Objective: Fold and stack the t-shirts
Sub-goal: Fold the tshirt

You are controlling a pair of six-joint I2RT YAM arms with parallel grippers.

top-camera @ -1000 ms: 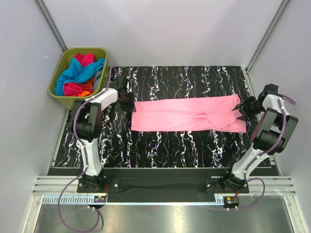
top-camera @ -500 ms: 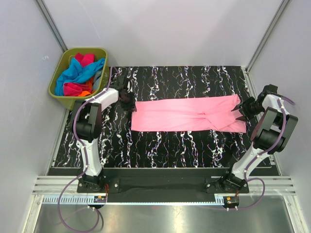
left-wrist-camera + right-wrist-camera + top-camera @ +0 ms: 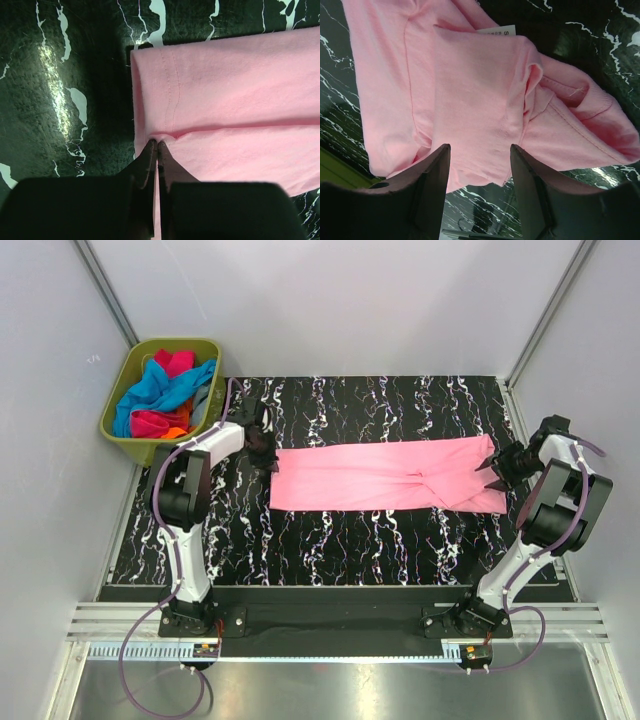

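Pink cloth takes up the middle of the black, white-veined desk: the light pink t-shirt lies flat there, folded into a long band that runs from one arm to the other. At its left end the left end effector is down on the cloth with its two fingers pressed together. Their tips sit on the short edge, right where a crease crosses the band, and a thin sliver of pink shows between them, so it appears to have that edge pinched. At the other end the right end effector has its fingers standing about half apart, with the bunched collar end and a white label showing beyond them. From what I can see it grips nothing. Off the desk's far left corner stands an olive-green bin, well apart from the pink shirt. The other t-shirts are heaped loosely inside it, bright blue on top, with magenta, a bit of orange and some grey showing around it.
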